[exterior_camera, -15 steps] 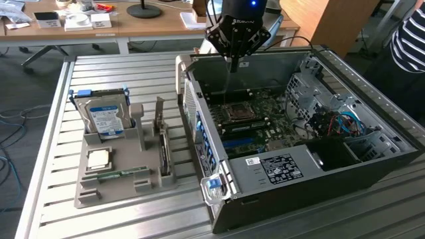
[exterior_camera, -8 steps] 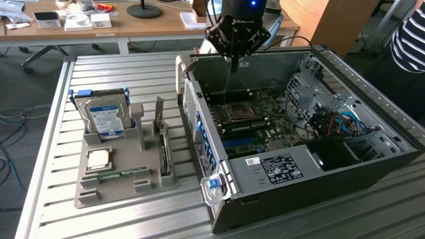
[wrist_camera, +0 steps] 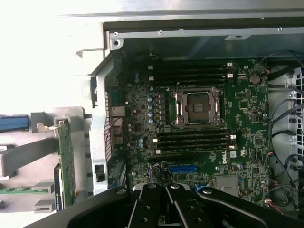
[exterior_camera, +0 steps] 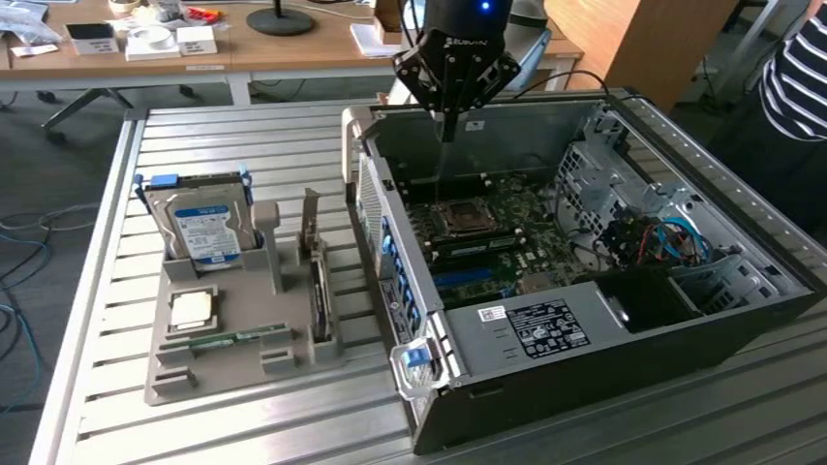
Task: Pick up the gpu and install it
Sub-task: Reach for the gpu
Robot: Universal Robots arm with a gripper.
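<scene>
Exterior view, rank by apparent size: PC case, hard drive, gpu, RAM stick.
1. PC case, by far.
2. hard drive.
3. gpu, standing edge-on in the holder, so it shows as a thin strip; its length rivals the drive's.
4. RAM stick.

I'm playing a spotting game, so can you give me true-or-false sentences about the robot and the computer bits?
1. The gripper holds the gpu. False: it is shut on nothing, and the gpu stands on edge in the grey holder.
2. The gripper hangs above the open computer case. True.
3. The hard drive lies inside the case. False: it stands in the holder, outside the case.
4. A person in a striped top stands at the exterior view's right. True.
</scene>
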